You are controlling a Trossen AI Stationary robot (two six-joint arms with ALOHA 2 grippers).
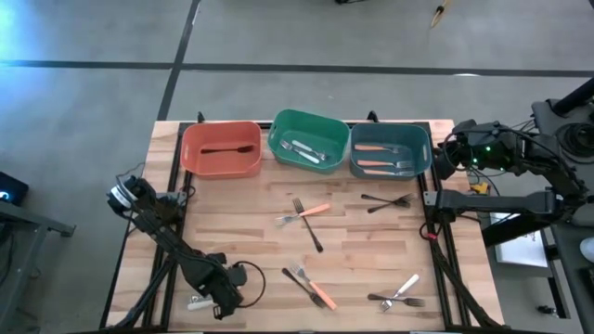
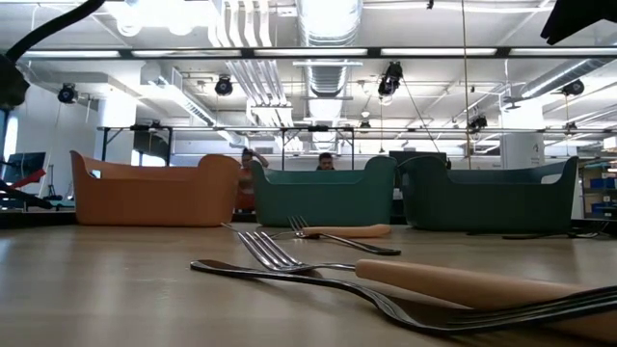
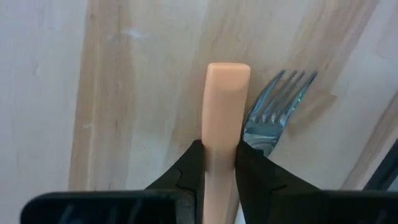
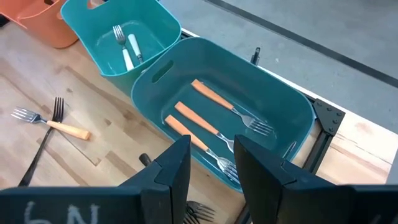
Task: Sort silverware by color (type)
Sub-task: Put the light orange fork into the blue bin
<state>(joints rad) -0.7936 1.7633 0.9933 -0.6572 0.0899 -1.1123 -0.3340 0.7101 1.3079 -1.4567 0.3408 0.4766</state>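
My left gripper (image 3: 219,146) is low over the table's near left corner (image 1: 215,299) and shut on an orange-handled fork (image 3: 227,93). The tines of a second fork (image 3: 273,112) show right beside it. My right gripper (image 4: 214,146) is open and empty above the right end of the teal bin (image 1: 390,151), which holds three orange-handled forks (image 4: 217,102). The green bin (image 1: 308,139) holds white-handled forks (image 4: 127,46). The red-orange bin (image 1: 221,148) holds one black fork (image 1: 227,148). Several forks lie loose on the table (image 1: 304,215). My left gripper pinches the fork's orange handle (image 3: 219,155) between its two fingers. The handle runs across the fingers, and its blunt free end (image 3: 227,71) sticks out past them. The arm hides this hold in the high view. I cannot tell whether the fork is clear of the table.
An orange and a black fork cross mid-table (image 1: 304,215). Two crossed black forks lie right of them. Another orange and black pair (image 1: 311,286) and a white and black pair (image 1: 399,295) lie near the front edge. The three bins line the far edge.
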